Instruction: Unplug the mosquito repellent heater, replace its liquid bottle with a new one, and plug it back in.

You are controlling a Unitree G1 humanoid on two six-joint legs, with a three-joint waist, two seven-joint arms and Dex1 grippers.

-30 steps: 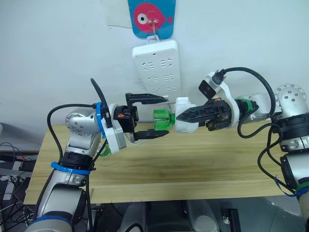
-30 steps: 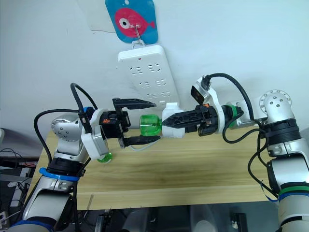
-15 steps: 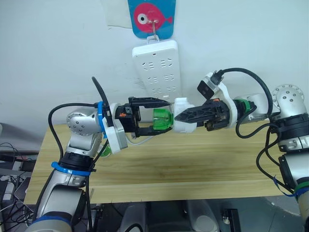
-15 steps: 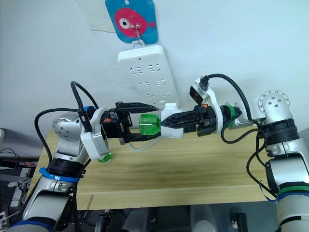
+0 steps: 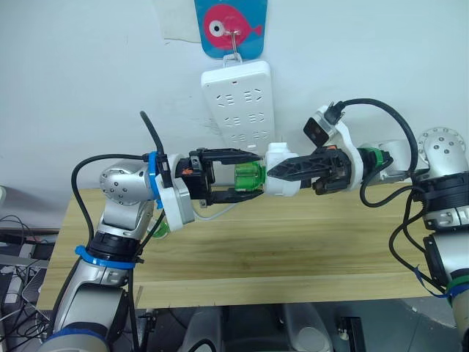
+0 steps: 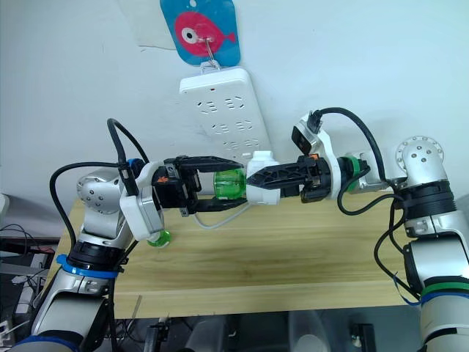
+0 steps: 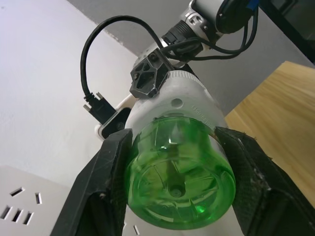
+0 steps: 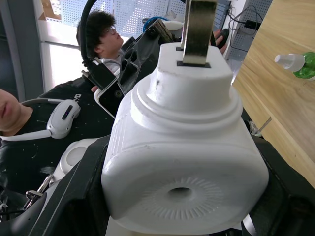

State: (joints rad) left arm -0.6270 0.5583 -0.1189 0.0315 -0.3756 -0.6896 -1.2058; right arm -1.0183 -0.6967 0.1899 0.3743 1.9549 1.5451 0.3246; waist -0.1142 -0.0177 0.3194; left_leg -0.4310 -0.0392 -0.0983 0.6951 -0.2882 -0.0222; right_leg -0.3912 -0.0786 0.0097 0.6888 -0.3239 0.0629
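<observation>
The mosquito repellent heater (image 5: 278, 180) is a small white unit held in the air above the wooden table (image 5: 308, 242), with my right gripper (image 5: 283, 174) shut on its body. A green liquid bottle (image 5: 249, 177) sticks out of it toward my left arm. My left gripper (image 5: 256, 174) is shut on that bottle, one black finger on each side, as the left wrist view shows around the bottle (image 7: 179, 172). The right wrist view shows the heater's domed face (image 8: 182, 147) with its centre hole and a metal plug prong on top.
A long white power strip (image 5: 238, 103) hangs on the wall under a fish sign. Another green bottle (image 5: 160, 227) with a white cap stands on the table behind my left arm. A white cable (image 5: 214, 213) lies near it. People sit in the background (image 8: 106, 34).
My left gripper moved right from beside the bottle and its wide-open fingers closed onto the green bottle. The right gripper kept hold of the heater, shifting it slightly.
</observation>
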